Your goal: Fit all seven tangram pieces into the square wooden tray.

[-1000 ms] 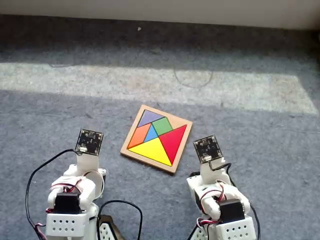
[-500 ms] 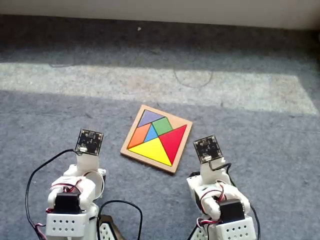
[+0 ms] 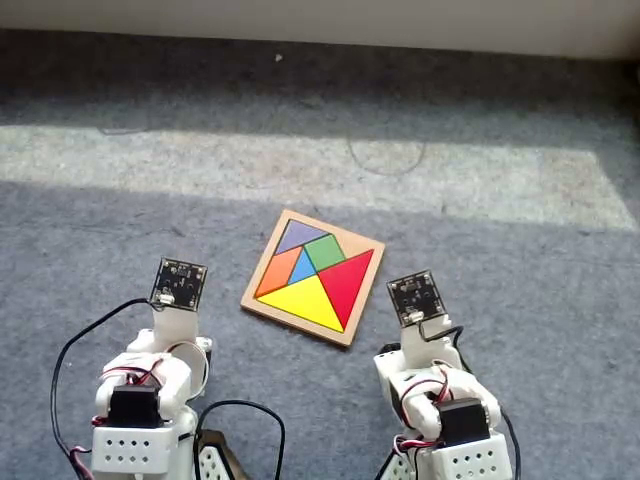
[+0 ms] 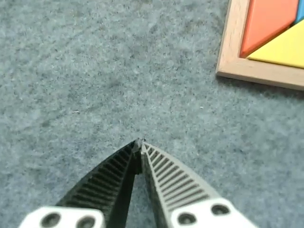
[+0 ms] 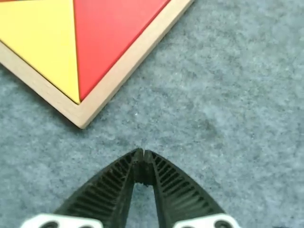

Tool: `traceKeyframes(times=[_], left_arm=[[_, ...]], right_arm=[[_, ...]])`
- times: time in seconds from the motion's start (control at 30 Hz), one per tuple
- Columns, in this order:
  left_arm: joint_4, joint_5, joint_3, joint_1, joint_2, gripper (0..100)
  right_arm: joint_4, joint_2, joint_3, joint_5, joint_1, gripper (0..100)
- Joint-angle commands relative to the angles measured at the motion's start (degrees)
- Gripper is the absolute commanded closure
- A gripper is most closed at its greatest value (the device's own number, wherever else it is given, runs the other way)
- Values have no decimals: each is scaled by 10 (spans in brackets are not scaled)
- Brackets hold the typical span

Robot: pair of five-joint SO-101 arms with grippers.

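Grey carpeted surface (image 3: 500, 270), the square wooden tray (image 5: 123, 66) flat on it, a sunlit band (image 3: 250, 165) beyond

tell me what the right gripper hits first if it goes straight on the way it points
Probably the grey carpet just ahead of the right gripper. If it clears that, the rim of the wooden tray beside the red triangle comes next. Its downward tilt is unclear.

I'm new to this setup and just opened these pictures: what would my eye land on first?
The square wooden tray lies in the middle of the grey carpet, brightly filled, with its large yellow triangle and large red triangle on the near side. Beside it, the left gripper and right gripper hang shut above the carpet.
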Motion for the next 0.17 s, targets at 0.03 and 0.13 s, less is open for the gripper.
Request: traceKeyframes(times=[0.03,0.13], left_arm=[[3,5,11,-7,-24,993],[3,5,11,-7,-24,993]], right_arm=[[2,-9,87,6,6,978],[2,-9,87,6,6,978]])
